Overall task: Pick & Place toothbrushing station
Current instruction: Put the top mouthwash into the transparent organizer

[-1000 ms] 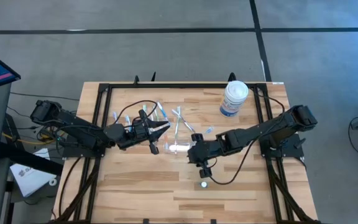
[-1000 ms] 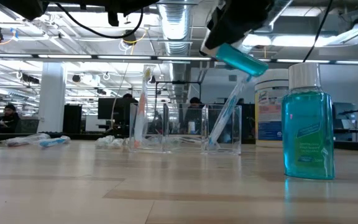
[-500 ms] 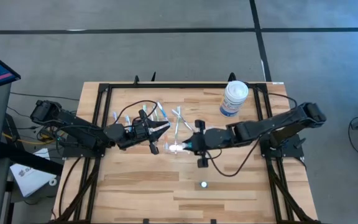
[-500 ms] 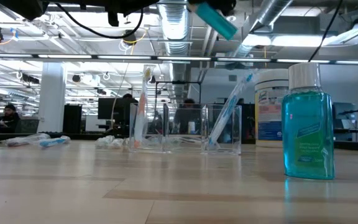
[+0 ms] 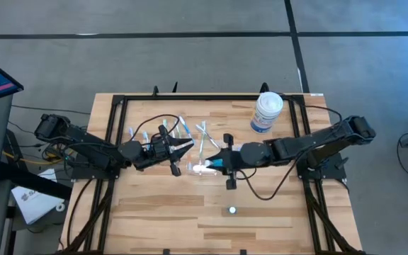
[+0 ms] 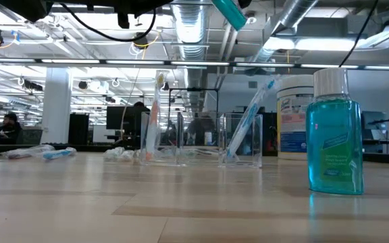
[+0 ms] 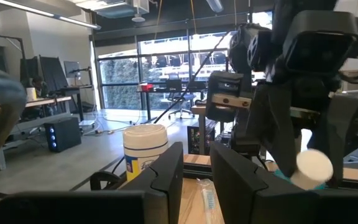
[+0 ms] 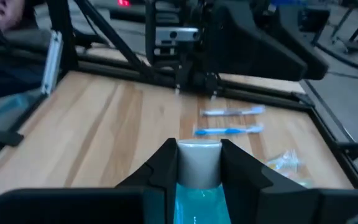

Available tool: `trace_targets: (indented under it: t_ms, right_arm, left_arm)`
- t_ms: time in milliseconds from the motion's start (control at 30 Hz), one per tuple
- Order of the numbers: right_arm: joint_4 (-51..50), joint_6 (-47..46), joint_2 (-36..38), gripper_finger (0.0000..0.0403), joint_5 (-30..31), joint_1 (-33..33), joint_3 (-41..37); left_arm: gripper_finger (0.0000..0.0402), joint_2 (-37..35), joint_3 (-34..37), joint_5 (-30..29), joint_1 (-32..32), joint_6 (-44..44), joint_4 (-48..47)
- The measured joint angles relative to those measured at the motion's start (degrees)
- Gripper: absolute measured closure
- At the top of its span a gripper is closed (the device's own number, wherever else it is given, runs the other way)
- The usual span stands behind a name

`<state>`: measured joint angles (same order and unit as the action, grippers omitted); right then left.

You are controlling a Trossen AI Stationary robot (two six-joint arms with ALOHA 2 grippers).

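Right pincer (image 5: 220, 163) clamped on a small teal bottle with a white cap (image 8: 198, 163), carried high over the clear organiser (image 6: 201, 145) mid-desk. Left pincer (image 5: 184, 147) waits just beside the organiser, fingers nearly together, nothing between them. Toothbrushes (image 8: 229, 121) lie loose on the desk (image 5: 190, 212); two stand upright in the compartments.

To do it well: centre the bottle over a free compartment, tip it upright, lower slowly (walls look thin), and release only once it is seated. A similar teal mouthwash bottle (image 6: 334, 131) stands well apart.
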<state>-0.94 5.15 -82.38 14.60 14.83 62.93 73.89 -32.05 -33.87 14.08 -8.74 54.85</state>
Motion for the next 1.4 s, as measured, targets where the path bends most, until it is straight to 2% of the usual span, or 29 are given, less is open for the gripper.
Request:
trace_targets:
  t_ms: [300,767,867,1067,1400]
  right_arm:
    - [12.66,-0.75,4.46,0.0320,-1.06,-0.30,-9.15]
    - [34.36,-3.69,4.38,0.0320,-1.24,-2.20,-21.59]
    - [40.22,-3.69,3.65,0.0320,-1.24,-2.27,-23.44]
    - [42.90,-3.72,1.54,0.0320,-1.37,-2.25,-24.32]
    - [52.41,-4.74,-6.83,0.0320,-4.29,-4.02,-24.34]
  left_arm:
    - [0.0326,0.00,0.00,0.09,0.01,0.17,0.00]
    - [0.0326,0.00,0.00,0.15,0.01,0.23,0.02]
    - [0.0326,0.00,0.00,0.13,0.00,0.23,0.02]
    - [0.0326,0.00,0.00,-0.02,-0.01,0.23,0.02]
    - [0.0326,0.00,0.00,-0.01,0.00,0.23,0.02]
